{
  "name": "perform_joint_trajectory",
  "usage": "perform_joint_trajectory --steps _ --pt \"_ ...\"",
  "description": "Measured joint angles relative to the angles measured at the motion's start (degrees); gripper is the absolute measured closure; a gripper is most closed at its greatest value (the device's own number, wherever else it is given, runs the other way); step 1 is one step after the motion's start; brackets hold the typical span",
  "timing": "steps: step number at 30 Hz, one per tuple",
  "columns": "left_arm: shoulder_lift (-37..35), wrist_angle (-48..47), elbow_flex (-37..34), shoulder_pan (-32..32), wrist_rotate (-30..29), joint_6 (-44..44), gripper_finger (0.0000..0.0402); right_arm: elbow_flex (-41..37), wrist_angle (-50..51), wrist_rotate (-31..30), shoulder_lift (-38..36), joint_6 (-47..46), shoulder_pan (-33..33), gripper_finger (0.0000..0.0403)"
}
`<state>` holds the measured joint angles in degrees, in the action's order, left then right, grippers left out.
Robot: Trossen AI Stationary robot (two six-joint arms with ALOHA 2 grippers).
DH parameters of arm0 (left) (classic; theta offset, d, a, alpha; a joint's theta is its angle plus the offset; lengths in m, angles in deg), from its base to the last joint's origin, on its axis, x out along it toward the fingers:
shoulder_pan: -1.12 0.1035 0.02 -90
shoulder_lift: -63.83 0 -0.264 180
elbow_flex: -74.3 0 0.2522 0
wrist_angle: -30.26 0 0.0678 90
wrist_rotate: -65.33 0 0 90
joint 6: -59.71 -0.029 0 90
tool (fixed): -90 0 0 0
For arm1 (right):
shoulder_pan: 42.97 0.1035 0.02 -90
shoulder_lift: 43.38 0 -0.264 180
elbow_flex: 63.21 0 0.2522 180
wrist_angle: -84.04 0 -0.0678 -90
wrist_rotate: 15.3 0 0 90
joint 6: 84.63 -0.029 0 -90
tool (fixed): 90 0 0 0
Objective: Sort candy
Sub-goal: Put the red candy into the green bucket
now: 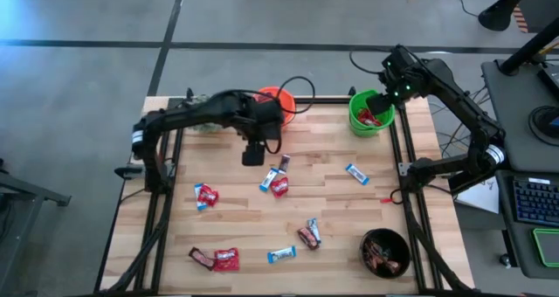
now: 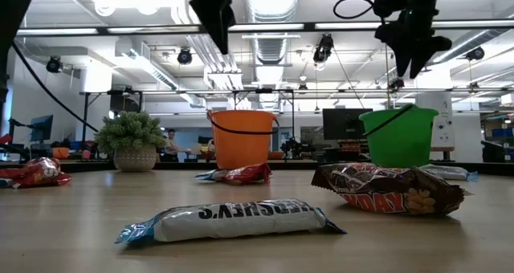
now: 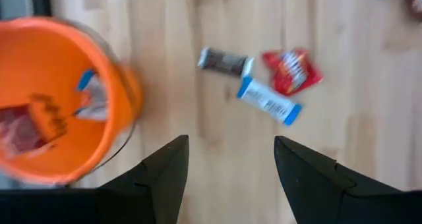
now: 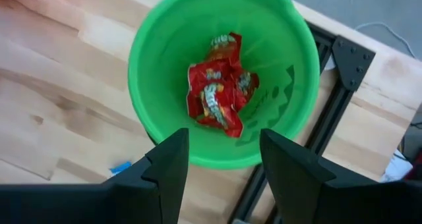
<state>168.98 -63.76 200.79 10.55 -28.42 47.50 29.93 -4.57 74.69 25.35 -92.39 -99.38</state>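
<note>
Both grippers are spread open and carry nothing: the right gripper (image 4: 217,165) hangs over the round green plastic bucket (image 4: 148,72) holding red candy packets (image 4: 217,95), the left gripper (image 3: 231,168) beside the orange plastic bucket (image 3: 125,92). Wrapped candy (image 1: 278,183), red, blue-and-white and dark brown, lies scattered across the pale wooden table (image 1: 332,201); brown bars fill a dark round bowl (image 1: 371,238) near its corner.
</note>
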Motion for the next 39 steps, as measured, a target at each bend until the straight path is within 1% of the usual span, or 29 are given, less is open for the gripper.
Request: perform_joint_trajectory --steps 3,5,9,12,18,26,31,34,36,39 --pt "1.26 2.29 -0.49 -0.07 2.89 1.42 0.0196 0.0 0.38 0.22 -0.04 -0.46 0.02 0.0227" --pt "1.68 3.44 -1.77 -0.31 3.44 2.01 0.0196 0.0 0.63 0.41 -0.09 -1.05 0.02 0.0227" --pt "1.36 6.21 -7.15 -0.75 4.02 3.76 0.0196 0.0 1.73 0.43 -0.28 -1.25 0.21 0.0225" --pt "1.17 9.19 -11.36 -0.88 6.44 5.3 0.0196 0.0 2.09 0.43 -0.63 -1.26 0.42 0.0225" --pt "1.02 19.66 -18.97 -1.51 10.87 8.89 0.0196 0.0 2.58 0.43 -1.22 -1.26 0.42 0.0223" --pt "0.99 31.65 -26.08 -3.0 12.9 13.34 0.0196 0.0 2.69 0.43 -1.36 -1.28 0.42 0.0223" --pt "0.95 35.53 -29.47 -3.8 14.38 16.04 0.0189 0.0 2.69 0.45 -1.36 -1.28 0.42 0.0225" --pt "0.94 36.55 -31.96 -4.4 14.4 16.45 0.0186 0.0 2.71 0.45 -1.36 -2.07 0.42 0.0225" --pt "1.0 38.94 -33.86 -4.62 14.42 16.66 0.0186 0.0 2.73 0.45 -1.36 -2.2 0.42 0.0227" --pt "1.34 40.16 -35.34 -4.73 14.45 17.49 0.0186 0.0 2.71 0.45 -1.36 -2.8 0.42 0.0227"
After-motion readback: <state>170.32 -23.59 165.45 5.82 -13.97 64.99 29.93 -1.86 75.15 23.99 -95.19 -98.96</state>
